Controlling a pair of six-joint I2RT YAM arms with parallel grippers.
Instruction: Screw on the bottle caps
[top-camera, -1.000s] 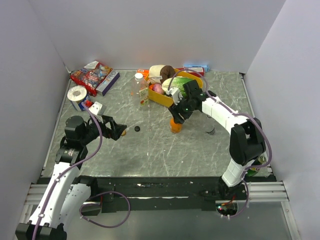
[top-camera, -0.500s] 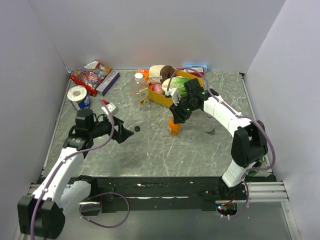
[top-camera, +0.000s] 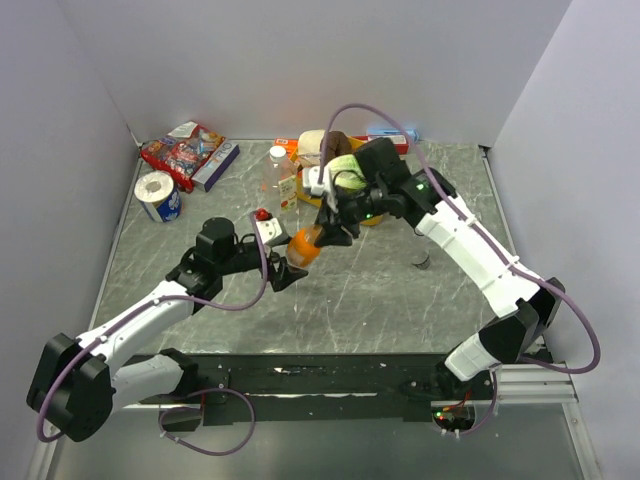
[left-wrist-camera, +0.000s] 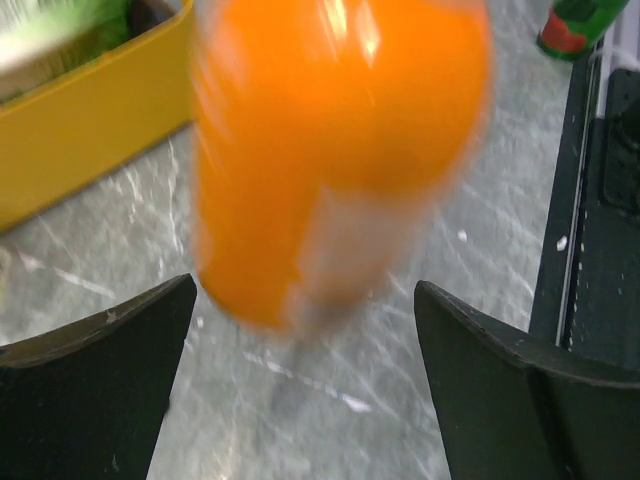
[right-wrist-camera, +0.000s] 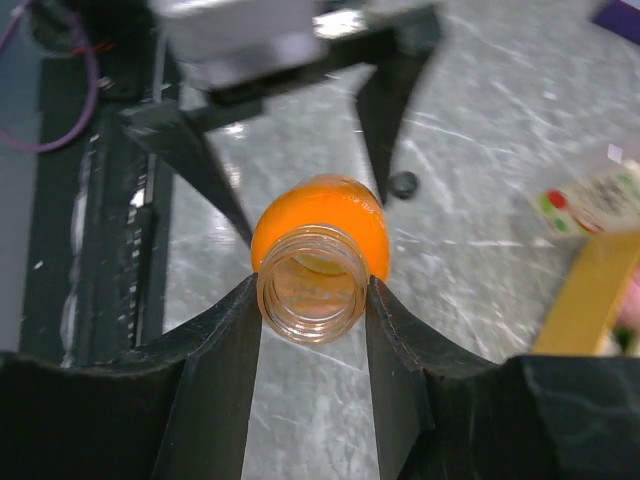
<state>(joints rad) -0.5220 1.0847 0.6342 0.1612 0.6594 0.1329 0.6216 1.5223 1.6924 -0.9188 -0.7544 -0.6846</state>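
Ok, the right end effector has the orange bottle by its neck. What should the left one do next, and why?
Probably close the left end effector on the orange bottle. Its jaws stand open either side of the bottle's lower body, while the right end effector pinches the uncapped neck, so a handover looks set.

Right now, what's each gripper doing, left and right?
Left gripper: open, holding nothing.
Right gripper: closed on the neck of the uncapped orange drink bottle.
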